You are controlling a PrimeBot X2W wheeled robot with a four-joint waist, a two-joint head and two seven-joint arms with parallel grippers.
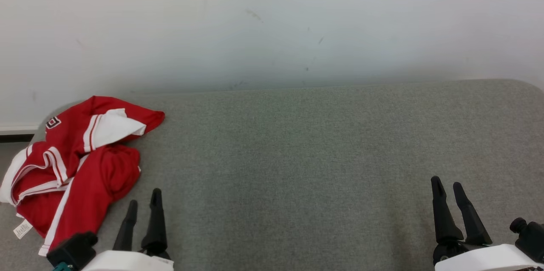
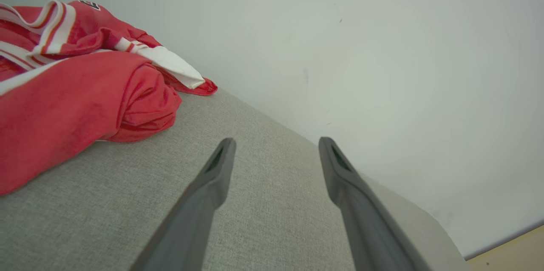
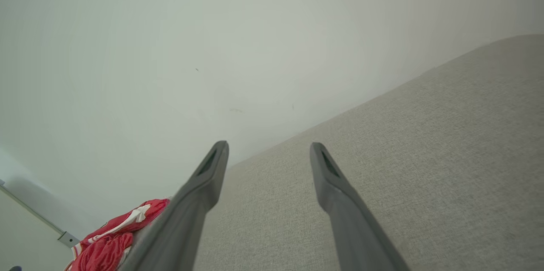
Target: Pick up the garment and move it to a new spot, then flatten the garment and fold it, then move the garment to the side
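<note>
Lying crumpled, garment [image 1: 72,169], logo [image 1: 53,122] half hidden, tag [image 1: 22,229] txt unreadable

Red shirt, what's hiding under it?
The red shirt lies crumpled on the grey fabric surface, which shows beside it. Whatever sits directly beneath the heap is covered, so I cannot tell.

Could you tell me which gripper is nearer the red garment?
The left gripper; the garment lies just beside it, far from the right gripper.
</note>
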